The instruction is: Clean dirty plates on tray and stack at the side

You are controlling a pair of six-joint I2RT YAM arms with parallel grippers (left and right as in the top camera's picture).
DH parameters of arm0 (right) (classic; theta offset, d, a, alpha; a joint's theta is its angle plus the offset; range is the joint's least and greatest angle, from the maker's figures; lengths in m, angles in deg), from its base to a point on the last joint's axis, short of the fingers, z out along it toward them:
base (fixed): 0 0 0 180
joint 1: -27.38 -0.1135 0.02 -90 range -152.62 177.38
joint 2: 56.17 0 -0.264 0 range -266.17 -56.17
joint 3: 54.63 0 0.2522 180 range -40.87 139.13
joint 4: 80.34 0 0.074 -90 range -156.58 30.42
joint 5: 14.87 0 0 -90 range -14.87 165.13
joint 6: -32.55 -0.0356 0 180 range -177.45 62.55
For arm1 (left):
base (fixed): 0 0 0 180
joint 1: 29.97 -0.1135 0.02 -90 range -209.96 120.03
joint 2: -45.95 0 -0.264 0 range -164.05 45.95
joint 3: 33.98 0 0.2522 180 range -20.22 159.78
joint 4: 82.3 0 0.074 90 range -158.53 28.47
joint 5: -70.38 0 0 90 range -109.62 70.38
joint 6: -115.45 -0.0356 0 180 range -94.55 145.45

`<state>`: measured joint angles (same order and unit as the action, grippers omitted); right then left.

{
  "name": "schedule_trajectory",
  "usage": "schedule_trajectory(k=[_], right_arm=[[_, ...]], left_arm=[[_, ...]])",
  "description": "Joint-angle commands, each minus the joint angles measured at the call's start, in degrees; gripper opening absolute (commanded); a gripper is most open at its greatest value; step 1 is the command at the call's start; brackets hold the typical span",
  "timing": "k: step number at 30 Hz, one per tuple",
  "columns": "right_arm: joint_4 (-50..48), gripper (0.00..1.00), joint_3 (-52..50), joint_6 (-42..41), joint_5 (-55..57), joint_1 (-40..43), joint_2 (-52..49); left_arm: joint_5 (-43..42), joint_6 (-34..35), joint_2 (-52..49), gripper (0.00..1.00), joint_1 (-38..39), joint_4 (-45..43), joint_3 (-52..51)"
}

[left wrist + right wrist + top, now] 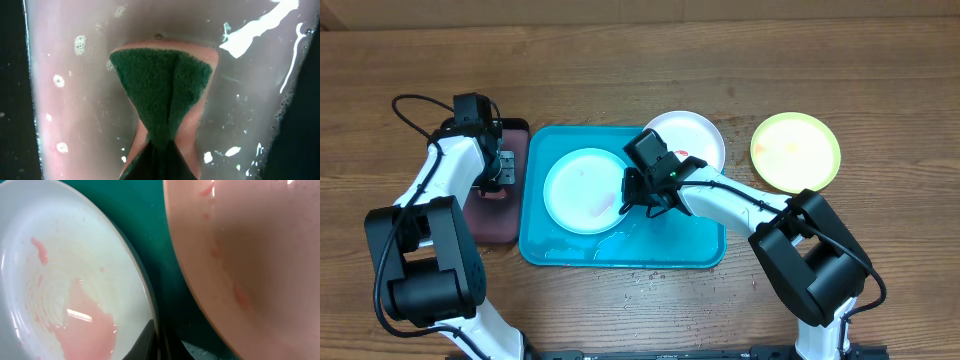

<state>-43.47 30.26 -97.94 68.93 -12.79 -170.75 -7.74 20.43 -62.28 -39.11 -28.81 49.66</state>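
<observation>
The light blue plate (582,190) lies in the turquoise tray (690,245), with a pink puddle and red smears in it (75,305). My right gripper (628,195) sits at its right rim, its fingers (161,342) closed over the rim. The white plate (695,135) rests at the tray's far right corner with a red smear. A pale pinkish plate surface with red spots (250,255) fills the right of the right wrist view. The yellow-green plate (795,150) lies on the table to the right. My left gripper (492,170) is shut on a green sponge (160,85).
A smaller dark-rimmed pinkish tray (515,225) left of the turquoise tray holds cloudy, bubbly water (75,100); the sponge is down in it. Water lies pooled in the turquoise tray's front part (620,245), and drops are on the table in front of it (650,275).
</observation>
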Motion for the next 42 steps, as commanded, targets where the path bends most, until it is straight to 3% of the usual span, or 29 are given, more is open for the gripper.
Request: schedule_trajectory(k=[1, 2, 7, 10, 13, 15, 18, 27, 42], right_arm=[[-0.3, 0.05, 0.5, 0.4, -0.5, -0.2, 2.0], [-0.3, 0.05, 0.5, 0.4, -0.8, -0.2, 2.0], [-0.3, 0.05, 0.5, 0.4, -1.1, -0.2, 2.0], [-0.2, 0.15, 0.5, 0.4, -1.2, -0.2, 2.0], [0.0, 0.16, 0.5, 0.3, -2.1, -0.3, 2.0], [0.0, 0.15, 0.5, 0.3, -3.6, -0.4, 2.0], [0.0, 0.04, 0.5, 0.2, -4.1, -0.4, 2.0], [0.1, 0.04, 1.0, 4.2, -2.5, -0.3, 4.6], [7.6, 0.04, 4.0, 24.1, 29.6, -0.9, 15.3]], left_arm=[[-0.5, -3.4, 0.9, 0.19, -0.2, 0.4, 1.6], [-1.5, -3.3, 0.9, 0.32, -0.2, 0.6, 1.6], [-10.8, -0.9, 3.5, 0.41, -0.2, 0.6, 1.6], [-15.5, -0.5, 6.8, 0.45, -0.3, 0.5, 1.7], [-18.4, -0.5, 9.6, 0.45, -0.2, 1.9, 1.6], [-20.2, -0.5, 10.5, 0.46, -0.2, 3.4, 1.6], [-22.0, -0.5, 10.4, 0.52, -0.2, 5.5, 1.6], [-22.5, 3.3, 10.1, 0.52, -0.2, 9.6, 1.5], [-23.9, 3.3, 10.1, 0.53, -0.2, 9.8, 1.5]])
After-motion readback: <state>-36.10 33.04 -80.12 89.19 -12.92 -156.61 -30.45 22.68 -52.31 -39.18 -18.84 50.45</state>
